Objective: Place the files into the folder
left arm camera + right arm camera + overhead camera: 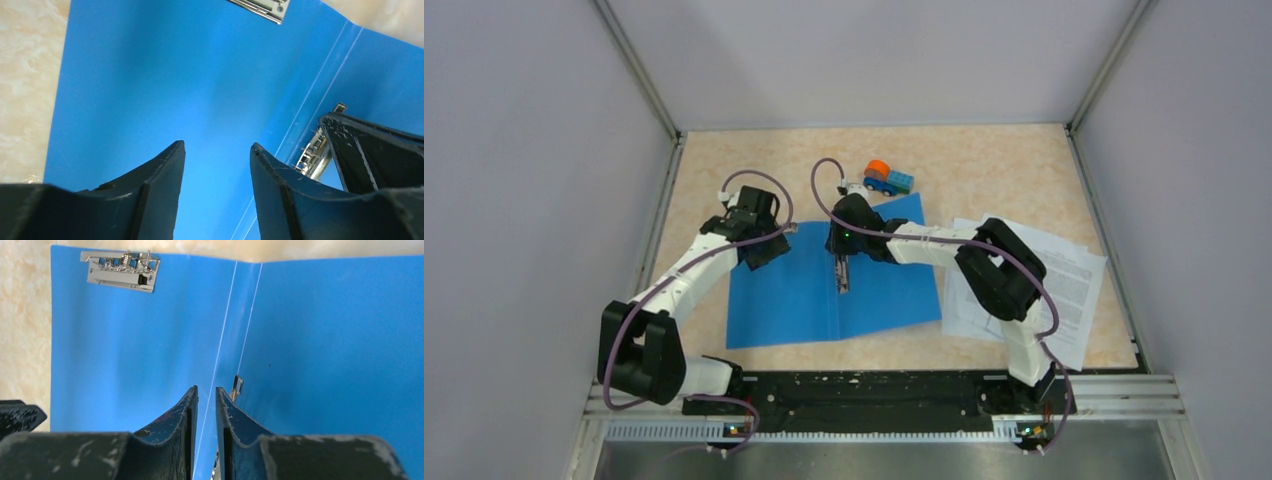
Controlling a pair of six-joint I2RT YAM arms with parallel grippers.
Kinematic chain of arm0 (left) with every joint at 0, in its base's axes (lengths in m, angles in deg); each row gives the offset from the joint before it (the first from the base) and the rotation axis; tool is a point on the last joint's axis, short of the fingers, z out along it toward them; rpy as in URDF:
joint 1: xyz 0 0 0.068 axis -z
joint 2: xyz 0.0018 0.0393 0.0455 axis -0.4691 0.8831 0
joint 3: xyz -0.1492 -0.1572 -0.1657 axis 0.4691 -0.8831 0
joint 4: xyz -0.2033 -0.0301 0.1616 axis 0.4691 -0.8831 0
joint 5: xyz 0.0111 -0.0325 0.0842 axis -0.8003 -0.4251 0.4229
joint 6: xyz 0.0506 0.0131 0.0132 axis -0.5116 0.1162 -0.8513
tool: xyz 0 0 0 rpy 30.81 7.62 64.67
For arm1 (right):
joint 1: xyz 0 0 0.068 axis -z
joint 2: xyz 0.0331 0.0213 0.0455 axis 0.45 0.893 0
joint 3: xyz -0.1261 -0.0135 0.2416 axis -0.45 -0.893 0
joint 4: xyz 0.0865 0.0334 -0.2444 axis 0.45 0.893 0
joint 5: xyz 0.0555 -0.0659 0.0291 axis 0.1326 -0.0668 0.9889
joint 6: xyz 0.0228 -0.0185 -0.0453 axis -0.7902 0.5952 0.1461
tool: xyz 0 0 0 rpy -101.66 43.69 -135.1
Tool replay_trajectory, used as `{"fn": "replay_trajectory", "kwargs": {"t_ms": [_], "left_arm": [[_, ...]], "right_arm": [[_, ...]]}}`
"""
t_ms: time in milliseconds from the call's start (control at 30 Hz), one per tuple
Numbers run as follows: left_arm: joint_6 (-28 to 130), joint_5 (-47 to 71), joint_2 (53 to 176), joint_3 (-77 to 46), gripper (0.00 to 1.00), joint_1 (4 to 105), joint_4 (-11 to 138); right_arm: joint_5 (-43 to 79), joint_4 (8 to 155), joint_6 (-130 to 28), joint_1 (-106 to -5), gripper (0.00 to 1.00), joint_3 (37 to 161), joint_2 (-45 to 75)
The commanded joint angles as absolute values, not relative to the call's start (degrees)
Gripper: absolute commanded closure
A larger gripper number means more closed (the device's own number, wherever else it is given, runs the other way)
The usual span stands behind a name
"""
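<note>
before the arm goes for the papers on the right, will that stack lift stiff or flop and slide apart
Probably floppy: the files are thin loose sheets, so a pinch at one edge would likely let the rest droop. Likely to slide apart, since the sheets lie fanned with offset corners. Pushed across the table, the top sheets may shift first.

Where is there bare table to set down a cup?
Free: far strip of table beyond the toy truck, and its far-left corner. Crowded: the folder, under the left pincer and right pincer; the files, under the right arm.
</note>
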State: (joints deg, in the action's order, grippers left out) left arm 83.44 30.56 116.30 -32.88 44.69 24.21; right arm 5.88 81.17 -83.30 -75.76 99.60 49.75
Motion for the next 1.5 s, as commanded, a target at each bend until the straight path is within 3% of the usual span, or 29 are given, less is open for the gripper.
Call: {"fn": "replay_trajectory", "kwargs": {"t_ms": [0,200,533,667,1067,1467], "left_arm": [[81.56,28.11,113.31,-30.43,0.42,44.84,26.57],[79.81,24.22,112.50,-28.96,0.35,45.86,28.71],[80.01,22.76,116.30,-21.83,0.25,55.27,31.09],[80.34,21.25,121.30,-16.54,0.25,61.12,33.37],[80.31,13.44,148.07,6.47,0.28,75.76,36.91],[73.19,5.95,165.09,16.20,0.09,77.99,37.54]], "right_arm": [[5.17,82.89,-82.59,-75.51,0.79,103.14,50.02],[4.91,86.48,-80.28,-75.50,0.70,105.09,45.59],[0.24,94.12,-76.60,-74.36,0.38,101.80,30.49],[-4.24,98.87,-76.76,-71.04,0.32,95.70,21.33],[-10.99,113.02,-79.79,-52.33,0.24,73.54,-5.29],[-7.51,111.60,-79.46,-28.22,0.02,64.33,-11.32]]}}
